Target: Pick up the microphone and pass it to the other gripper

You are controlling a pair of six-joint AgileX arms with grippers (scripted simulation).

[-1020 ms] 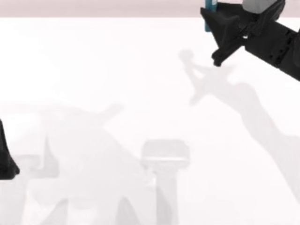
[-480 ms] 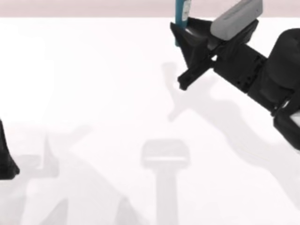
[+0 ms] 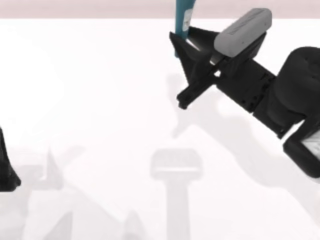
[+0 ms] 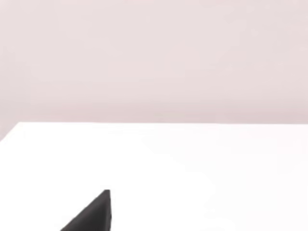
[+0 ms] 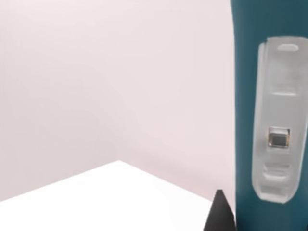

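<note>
The teal microphone (image 3: pixel 183 14) is held upright above the far middle of the table, its upper part cut off by the top view's edge. My right gripper (image 3: pixel 182 50) is shut on its handle, reaching in from the right with the grey block (image 3: pixel 243 31) on top. In the right wrist view the teal handle (image 5: pixel 246 96) with its white switch patch (image 5: pixel 279 120) fills one side, beside one black fingertip (image 5: pixel 219 214). The other gripper, my left one (image 3: pixel 6 172), stays parked and open at the table's left edge; only one of its fingertips (image 4: pixel 96 214) shows in the left wrist view.
The white table (image 3: pixel 100 100) carries only soft shadows of the arms. Its far edge (image 3: pixel 100 19) meets a pale pink wall.
My right arm has carried the microphone leftward along the far edge and higher, so it looms larger in the top view. The left arm has stayed still.
</note>
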